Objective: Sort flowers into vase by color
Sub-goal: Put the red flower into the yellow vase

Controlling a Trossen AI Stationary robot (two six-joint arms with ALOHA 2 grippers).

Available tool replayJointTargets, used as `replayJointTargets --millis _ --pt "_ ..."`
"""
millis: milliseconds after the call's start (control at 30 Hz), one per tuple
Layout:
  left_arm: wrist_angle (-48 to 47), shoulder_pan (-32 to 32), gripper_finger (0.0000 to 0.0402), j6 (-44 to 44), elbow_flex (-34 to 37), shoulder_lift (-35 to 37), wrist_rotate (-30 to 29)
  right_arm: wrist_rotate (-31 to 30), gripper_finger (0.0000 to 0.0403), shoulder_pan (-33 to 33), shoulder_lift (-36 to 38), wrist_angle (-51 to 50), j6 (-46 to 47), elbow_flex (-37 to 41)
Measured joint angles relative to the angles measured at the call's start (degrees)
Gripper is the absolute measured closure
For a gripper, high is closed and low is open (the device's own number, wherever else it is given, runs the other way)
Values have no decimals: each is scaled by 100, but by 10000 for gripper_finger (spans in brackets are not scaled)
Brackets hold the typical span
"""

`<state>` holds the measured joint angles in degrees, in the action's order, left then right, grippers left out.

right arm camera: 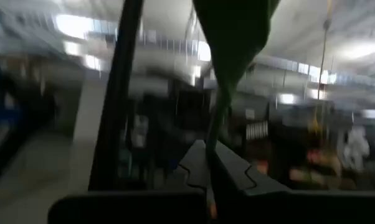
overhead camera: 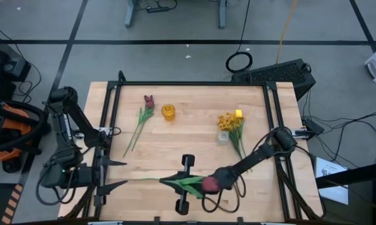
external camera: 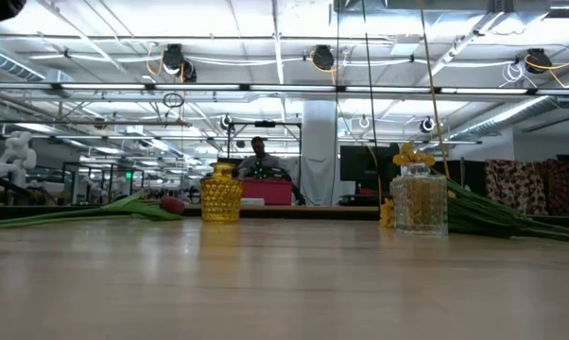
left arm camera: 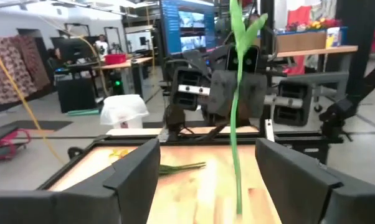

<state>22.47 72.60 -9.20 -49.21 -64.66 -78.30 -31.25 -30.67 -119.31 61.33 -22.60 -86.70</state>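
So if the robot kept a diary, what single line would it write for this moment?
right gripper: shut on dark-red tulip's green stem | left gripper: open, stem between fingers | yellow glass vase: empty

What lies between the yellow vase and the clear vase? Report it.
Nothing: bare tabletop between the yellow vase and the clear vase, seen in the high view.

Even overhead light in high view; table [overhead camera: 194,140] w/ soft, faint shadows. Low view: ceiling strip lights [external camera: 275,57] glare at 12 o'clock, near tabletop out of focus. Left wrist view mildly soft. Right wrist view heavily motion-blurred; bright patches approx. 10 o'clock.
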Motion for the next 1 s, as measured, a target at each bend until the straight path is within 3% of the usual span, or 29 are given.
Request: replayJointTargets --millis 200,367,667,1000 --pt "-24 -146 130 288 0 0 23 -314 403 -99 623 -2895 1650 0" --pt "-110 -740 130 480 0 -90 951 -292 403 -36 693 -4243 2656 0" --pt "-1173 -2104 130 2072 -2 -545 3088 -180 402 110 673 -4985 3631 0" --pt "-915 -3184 130 2532 -2 -973 4912 158 402 120 671 -5177 3940 0"
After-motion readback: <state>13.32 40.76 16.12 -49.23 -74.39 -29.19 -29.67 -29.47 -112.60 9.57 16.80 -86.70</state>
